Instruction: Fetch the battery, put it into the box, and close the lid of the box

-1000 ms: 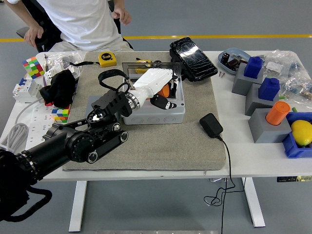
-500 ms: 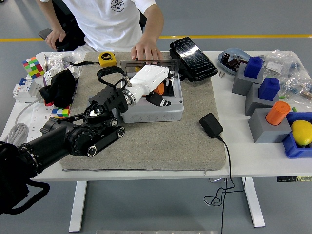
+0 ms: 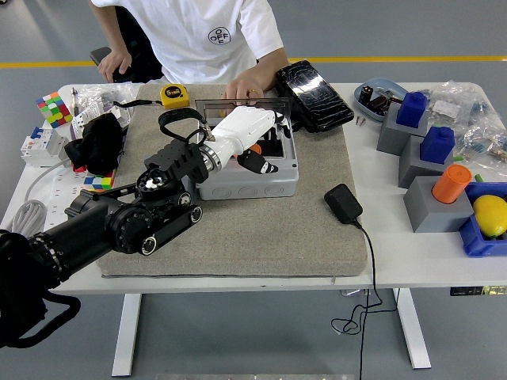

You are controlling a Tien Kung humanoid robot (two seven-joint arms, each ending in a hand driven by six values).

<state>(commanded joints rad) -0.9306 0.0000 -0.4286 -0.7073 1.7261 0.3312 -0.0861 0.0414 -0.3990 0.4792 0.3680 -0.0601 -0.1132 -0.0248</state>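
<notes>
Battery-wise, I think the orange thing [image 3: 260, 148] peeking out under my left hand [image 3: 252, 141] is it, sitting inside the grey box [image 3: 245, 184] on the mat [image 3: 261, 229]. My white hand covers most of the box opening, fingers dipping down inside; I honestly can't tell whether they grip the battery or have let go, the hand hides it. Right arm isn't in the shot at all.

To do this step well, I'd say: get the battery flat on the box floor, release fully, then lift the hand straight up so nothing snags on the box wall. The clear lid [image 3: 238, 103] stands open at the far edge, and a person's hand [image 3: 244, 89] rests on it, so I'd keep clear of those fingers before closing.

Compared with a second ago, the box and my arm have shifted slightly left, and the person has leaned in, moving that hand from up near their side down onto the lid's far edge.
</notes>
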